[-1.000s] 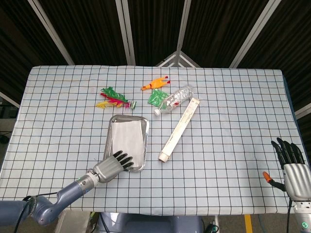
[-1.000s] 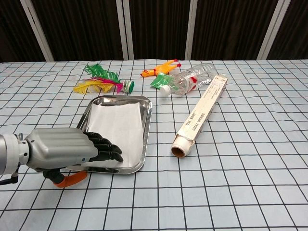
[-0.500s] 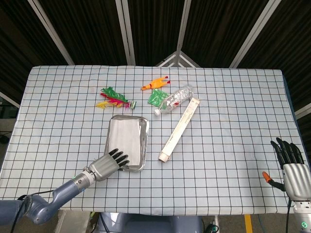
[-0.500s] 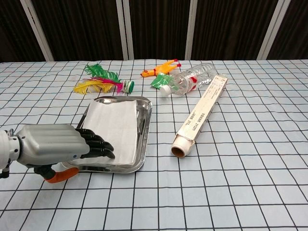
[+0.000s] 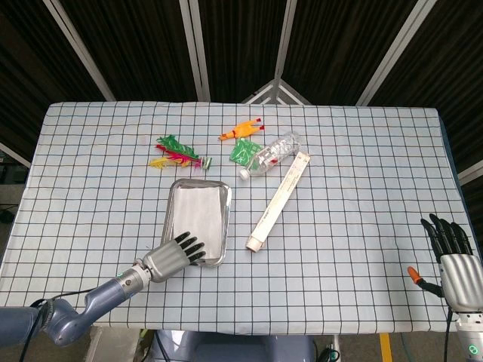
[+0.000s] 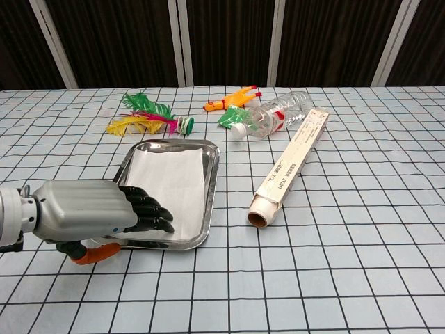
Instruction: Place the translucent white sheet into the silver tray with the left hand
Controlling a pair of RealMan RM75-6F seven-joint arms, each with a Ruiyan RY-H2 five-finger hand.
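Translucent white sheet (image 6: 169, 187) lies flat inside the silver tray (image 6: 212, 182), covering most of its floor. My left hand (image 6: 94, 216) sits at the tray's near left corner, palm down, dark fingers (image 6: 148, 213) curled over the near rim onto the sheet's near edge; from the chest view I can't tell whether they pinch the sheet or only rest on it. Right of the tray, a long cardboard tube box (image 6: 289, 168) lies angled. Beyond it, a clear plastic bottle (image 6: 274, 114) on its side, touching the box's far end. Feathered shuttlecocks (image 6: 146, 117) lie just beyond the tray; an orange rubber chicken (image 6: 232, 98) sits farther back. Right hand (image 5: 456, 258) hovers at the table's near right edge, fingers extended, holding nothing.
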